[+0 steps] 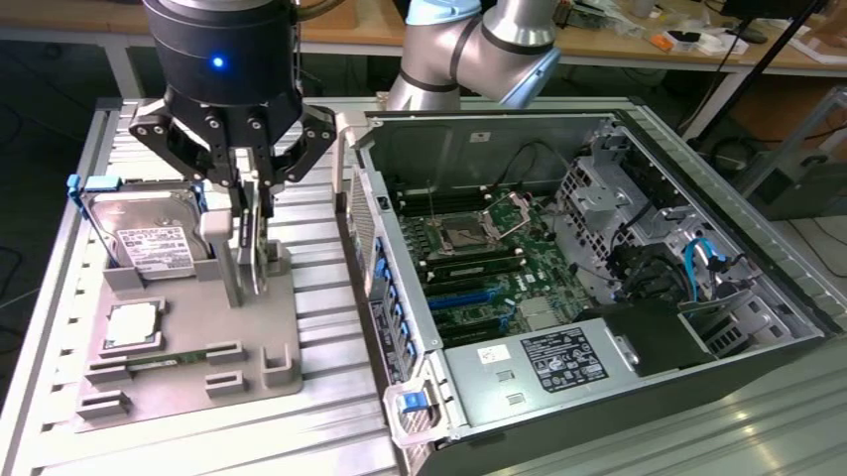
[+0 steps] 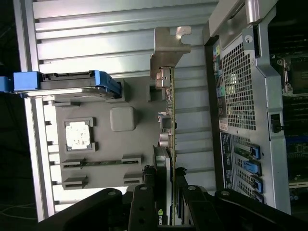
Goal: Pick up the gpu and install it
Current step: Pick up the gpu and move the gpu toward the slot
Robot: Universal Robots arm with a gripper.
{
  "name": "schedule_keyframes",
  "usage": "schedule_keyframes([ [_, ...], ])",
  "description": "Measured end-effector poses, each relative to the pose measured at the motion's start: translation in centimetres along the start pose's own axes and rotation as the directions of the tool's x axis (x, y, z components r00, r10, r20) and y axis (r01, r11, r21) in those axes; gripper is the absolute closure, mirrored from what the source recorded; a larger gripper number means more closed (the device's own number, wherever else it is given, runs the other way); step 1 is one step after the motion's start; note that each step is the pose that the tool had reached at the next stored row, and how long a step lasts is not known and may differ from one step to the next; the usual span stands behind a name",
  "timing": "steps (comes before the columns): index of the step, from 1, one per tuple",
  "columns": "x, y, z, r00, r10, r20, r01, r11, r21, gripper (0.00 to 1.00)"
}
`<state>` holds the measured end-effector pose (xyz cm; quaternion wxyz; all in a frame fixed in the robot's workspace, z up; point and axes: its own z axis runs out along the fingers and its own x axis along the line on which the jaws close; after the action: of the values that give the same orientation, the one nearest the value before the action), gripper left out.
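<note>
- The gripper (image 1: 252, 213) is partly closed, with its fingers clamped on both faces of the gpu (image 1: 242, 263).
- The card stands upright and edge-on over the gray fixture tray (image 1: 198, 327). Can't tell if it's still seated in its slot.
- In the wrist view its silver bracket (image 2: 168, 48) is at the far end from the gripper.
- It sits between the hard drive (image 1: 153, 233) and the open PC case (image 1: 477, 129).
- A CPU (image 1: 133, 325) and a memory stick (image 1: 173, 357) are also on the tray.
</note>
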<state>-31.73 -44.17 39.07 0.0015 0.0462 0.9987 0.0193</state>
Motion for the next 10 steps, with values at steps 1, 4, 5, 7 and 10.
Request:
schedule_keyframes([
  [1, 0.00, 0.00, -0.07, 1.0000, 0.000, 0.0000, 0.000, 1.0000, 0.0002, 0.73],
  [4, 0.00, 0.01, -0.20, 1.0000, 0.000, 0.0001, 0.000, 1.0000, 0.0003, 0.73],
  [5, 0.00, 0.01, -0.20, 1.0000, 0.000, 0.0002, 0.000, 1.0000, 0.0001, 0.73],
  [7, 0.00, 0.01, -0.24, 1.0000, 0.000, -0.0001, 0.000, 1.0000, 0.0004, 0.73],
  [10, 0.00, 0.02, -0.54, 1.0000, 0.001, 0.0000, -0.001, 1.0000, 0.0004, 0.73],
])
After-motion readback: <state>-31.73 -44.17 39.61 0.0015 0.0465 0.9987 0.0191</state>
